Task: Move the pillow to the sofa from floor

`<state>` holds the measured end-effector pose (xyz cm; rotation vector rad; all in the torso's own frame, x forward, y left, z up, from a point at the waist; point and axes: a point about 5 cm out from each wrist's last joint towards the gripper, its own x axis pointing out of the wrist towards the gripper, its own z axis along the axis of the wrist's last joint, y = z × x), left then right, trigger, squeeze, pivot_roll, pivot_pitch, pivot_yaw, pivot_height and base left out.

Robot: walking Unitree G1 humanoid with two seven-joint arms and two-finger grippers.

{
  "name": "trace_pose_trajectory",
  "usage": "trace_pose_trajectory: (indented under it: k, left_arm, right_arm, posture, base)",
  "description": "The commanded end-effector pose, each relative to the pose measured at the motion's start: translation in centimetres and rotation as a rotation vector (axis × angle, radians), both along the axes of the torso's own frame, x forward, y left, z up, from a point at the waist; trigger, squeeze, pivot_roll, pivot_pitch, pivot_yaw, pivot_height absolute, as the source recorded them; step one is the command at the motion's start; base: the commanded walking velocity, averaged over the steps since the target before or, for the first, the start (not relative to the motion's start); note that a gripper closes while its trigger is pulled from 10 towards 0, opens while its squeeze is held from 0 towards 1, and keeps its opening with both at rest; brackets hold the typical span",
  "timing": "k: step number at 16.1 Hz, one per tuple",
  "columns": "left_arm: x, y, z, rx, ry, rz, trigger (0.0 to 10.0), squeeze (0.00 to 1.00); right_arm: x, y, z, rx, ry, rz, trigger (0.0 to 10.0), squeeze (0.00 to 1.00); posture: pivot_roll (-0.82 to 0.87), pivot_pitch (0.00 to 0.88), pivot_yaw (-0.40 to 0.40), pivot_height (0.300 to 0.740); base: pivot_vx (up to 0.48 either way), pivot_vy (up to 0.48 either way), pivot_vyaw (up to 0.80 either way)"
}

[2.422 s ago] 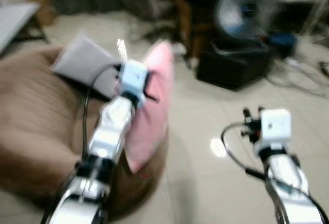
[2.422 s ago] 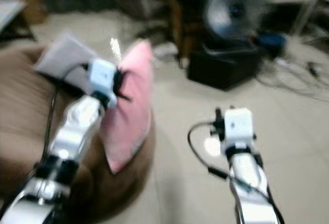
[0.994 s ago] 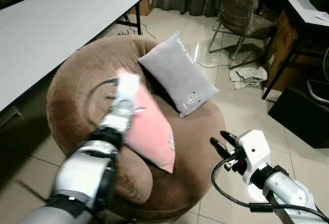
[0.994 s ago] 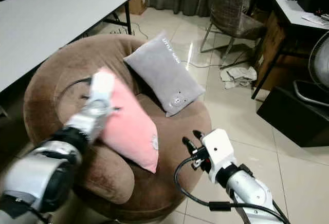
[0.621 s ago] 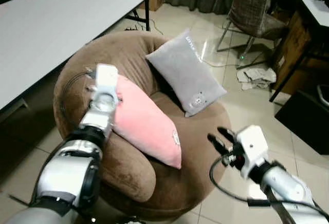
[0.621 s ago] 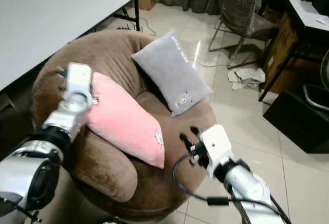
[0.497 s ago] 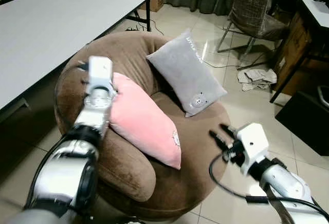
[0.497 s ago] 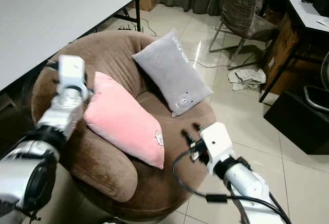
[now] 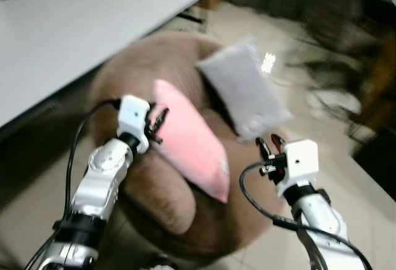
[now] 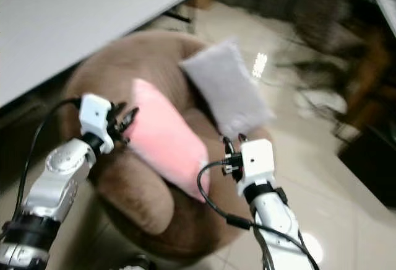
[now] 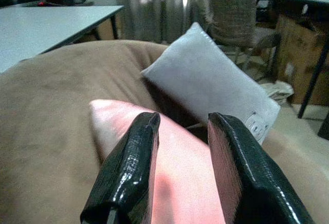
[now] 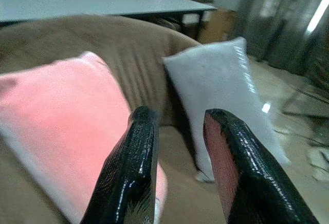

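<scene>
Pink pillow (image 9: pixel 189 139) lies propped on brown sofa (image 9: pixel 154 205), beside grey pillow (image 9: pixel 244 90). Left gripper (image 9: pixel 158 124) near pillow's upper corner, 2 fingers spread, empty. Right gripper (image 9: pixel 267 149) likewise spread, empty. Placement step apparently complete; next move: retract arms.

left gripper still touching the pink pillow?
Cannot tell. In the left wrist view the open left gripper frames the pink pillow with nothing clamped; the blurred left eye view puts its fingertips at the pillow's edge, no plain gap.
</scene>
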<state>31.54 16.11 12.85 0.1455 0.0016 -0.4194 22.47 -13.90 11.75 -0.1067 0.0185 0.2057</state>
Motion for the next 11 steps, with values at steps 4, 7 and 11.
trace_pose_trajectory:
  k: [4, 7, 11]
  left_arm:
    - [-1.2, -1.3, 0.3, 0.114, 0.007, -0.109, 10.0, 0.00]
    - [-1.2, -1.3, 0.4, 0.090, 0.044, -0.066, 10.0, 0.00]
    - [-1.3, -1.1, -0.1, 0.085, 0.094, -0.011, 10.0, 0.00]
  right_arm:
    - [-0.2, -1.2, -0.7, 0.013, 0.021, -0.085, 10.0, 0.00]
    - [-0.8, -2.3, -1.2, 0.008, 0.044, -0.139, 10.0, 0.00]
    - [-1.0, -2.8, -1.2, 0.013, 0.041, -0.195, 10.0, 0.00]
  posture:
    - [0.03, 0.012, -0.037, 0.740]
    - [0.03, 0.014, -0.020, 0.740]
    - [0.02, 0.015, -0.002, 0.740]
  base:
    - [0.000, 0.000, 0.80]
    - [0.000, 0.000, 0.80]
    - [0.000, 0.000, 0.80]
